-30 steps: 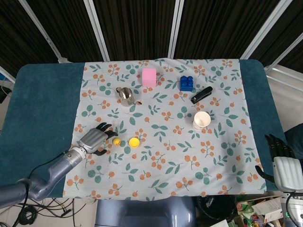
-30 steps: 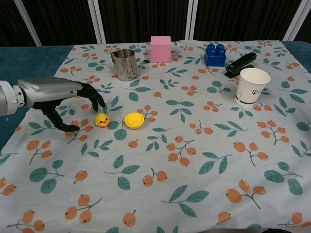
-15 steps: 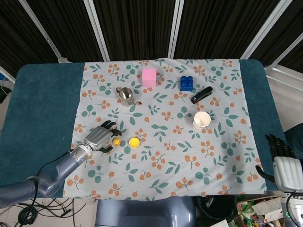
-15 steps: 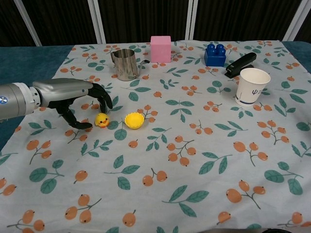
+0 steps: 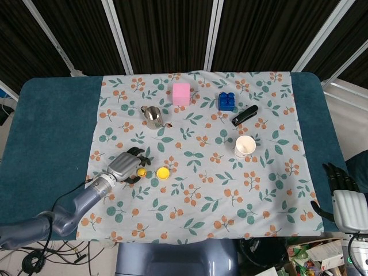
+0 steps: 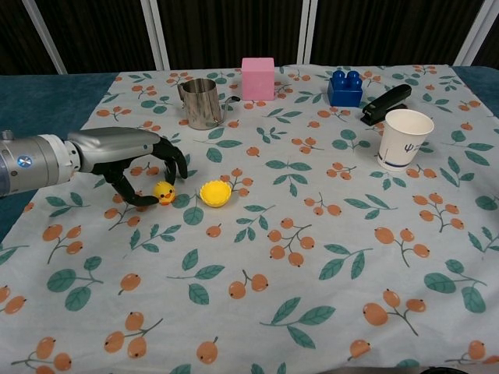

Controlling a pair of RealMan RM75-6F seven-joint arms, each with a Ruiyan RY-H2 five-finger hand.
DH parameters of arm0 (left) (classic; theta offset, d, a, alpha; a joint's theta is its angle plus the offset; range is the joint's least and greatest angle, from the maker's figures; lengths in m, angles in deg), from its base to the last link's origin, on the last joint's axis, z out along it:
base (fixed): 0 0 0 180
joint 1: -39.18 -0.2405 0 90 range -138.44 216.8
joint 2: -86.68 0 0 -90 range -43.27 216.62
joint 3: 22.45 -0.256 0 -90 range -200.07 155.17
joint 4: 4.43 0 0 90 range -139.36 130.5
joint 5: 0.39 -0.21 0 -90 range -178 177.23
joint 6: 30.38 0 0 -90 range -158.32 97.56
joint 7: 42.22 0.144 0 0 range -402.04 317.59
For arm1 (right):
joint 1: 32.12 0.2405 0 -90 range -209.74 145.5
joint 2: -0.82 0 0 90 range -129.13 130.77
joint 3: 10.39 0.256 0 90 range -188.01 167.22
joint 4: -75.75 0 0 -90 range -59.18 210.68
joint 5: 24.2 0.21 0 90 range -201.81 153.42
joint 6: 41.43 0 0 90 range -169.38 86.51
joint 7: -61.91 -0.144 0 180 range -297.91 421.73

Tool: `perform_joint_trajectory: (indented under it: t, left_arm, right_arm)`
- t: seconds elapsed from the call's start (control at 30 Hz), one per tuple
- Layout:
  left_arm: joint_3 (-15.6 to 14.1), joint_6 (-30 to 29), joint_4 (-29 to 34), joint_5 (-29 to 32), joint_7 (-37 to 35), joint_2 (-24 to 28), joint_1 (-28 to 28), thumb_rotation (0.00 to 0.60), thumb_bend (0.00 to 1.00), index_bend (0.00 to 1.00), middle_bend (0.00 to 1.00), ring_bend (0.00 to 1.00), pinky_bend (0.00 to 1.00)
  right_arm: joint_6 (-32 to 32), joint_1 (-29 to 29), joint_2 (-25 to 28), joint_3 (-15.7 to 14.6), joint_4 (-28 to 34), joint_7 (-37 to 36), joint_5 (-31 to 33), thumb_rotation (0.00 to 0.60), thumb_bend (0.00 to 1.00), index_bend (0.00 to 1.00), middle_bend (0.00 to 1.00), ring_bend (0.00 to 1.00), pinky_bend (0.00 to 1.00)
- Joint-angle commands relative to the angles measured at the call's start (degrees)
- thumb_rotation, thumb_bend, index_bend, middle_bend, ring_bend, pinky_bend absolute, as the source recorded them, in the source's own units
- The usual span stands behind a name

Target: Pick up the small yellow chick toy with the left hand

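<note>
The small yellow chick toy (image 6: 164, 192) (image 5: 141, 171) stands on the floral cloth left of centre. My left hand (image 6: 134, 158) (image 5: 125, 165) arches over it from the left. Its thumb tip lies on the cloth just left of the chick and its dark fingertips (image 6: 180, 167) hang above and behind the toy. The chick still rests on the cloth with nothing closed around it. My right hand (image 5: 341, 190) shows only in the head view, off the table's front right corner, fingers stretched out and empty.
A small yellow fluted cup (image 6: 215, 193) sits just right of the chick. Further back stand a steel pitcher (image 6: 202, 103), a pink cube (image 6: 258, 78), a blue brick (image 6: 346, 88), a black stapler (image 6: 385, 104) and a white paper cup (image 6: 403, 139).
My left hand has slid right towards the chick, and its thumb and fingers now bracket the toy more closely. The chick and the right hand have not moved.
</note>
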State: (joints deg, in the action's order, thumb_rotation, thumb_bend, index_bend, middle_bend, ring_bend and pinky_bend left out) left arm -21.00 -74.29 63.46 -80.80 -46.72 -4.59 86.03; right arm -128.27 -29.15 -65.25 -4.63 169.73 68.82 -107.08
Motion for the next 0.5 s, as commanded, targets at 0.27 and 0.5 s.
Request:
perform_joint_trajectory:
  t: [0.27, 0.5]
  left_arm:
    - [-0.7, -0.9, -1.7, -2.3, -1.9, -0.8, 0.1, 0.600, 0.37, 0.38, 0.44, 0.16, 0.20]
    - [-0.9, -0.7, -1.6, -2.6, -1.8, 0.0, 0.1, 0.600, 0.41, 0.39, 0.45, 0.16, 0.22]
  right_arm:
    - [0.1, 0.0, 0.0, 0.1, 0.0, 0.0, 0.2, 0.600, 0.13, 0.07, 0.06, 0.09, 0.17]
    - [0.0, 0.0, -0.1, 0.1, 0.0, 0.1, 0.3, 0.600, 0.13, 0.07, 0.06, 0.09, 0.17]
